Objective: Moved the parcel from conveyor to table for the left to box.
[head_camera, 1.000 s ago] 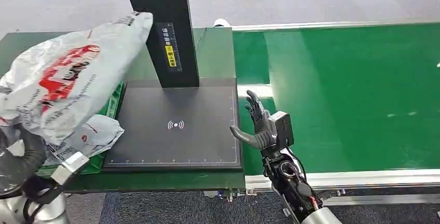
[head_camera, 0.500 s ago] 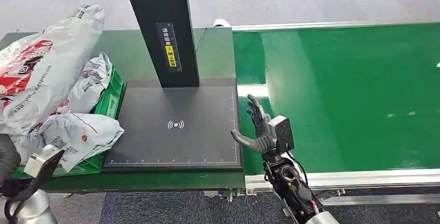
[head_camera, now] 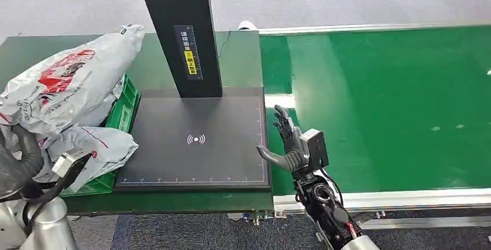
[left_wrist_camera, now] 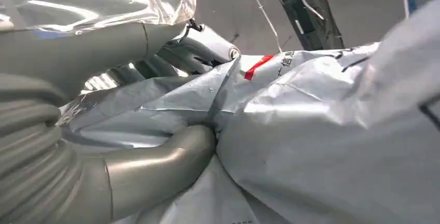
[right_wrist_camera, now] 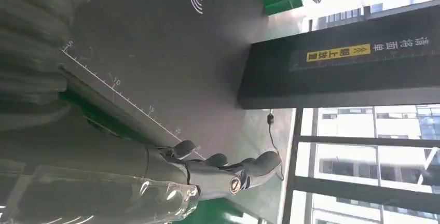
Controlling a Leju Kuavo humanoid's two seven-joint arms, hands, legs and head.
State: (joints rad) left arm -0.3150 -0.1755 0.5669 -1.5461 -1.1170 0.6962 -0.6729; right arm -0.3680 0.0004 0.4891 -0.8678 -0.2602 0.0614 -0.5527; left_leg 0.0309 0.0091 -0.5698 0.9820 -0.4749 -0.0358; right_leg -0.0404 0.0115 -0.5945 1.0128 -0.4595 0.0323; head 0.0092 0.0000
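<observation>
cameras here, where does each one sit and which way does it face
Head view: high on the body, looking forward and down at the black scan pad, green conveyor and green crate; both arms show.
Left wrist view: behind the left robot hand, which grips a grey parcel.
Right wrist view: behind the empty right robot hand, facing the pad and black post.
Head and right wrist views share pad and post.

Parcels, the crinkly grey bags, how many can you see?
2 for sure. The big parcel lies on top of the green box, gripped by the left hand. A smaller parcel sits below, nearer the robot. More may hide underneath.
</observation>
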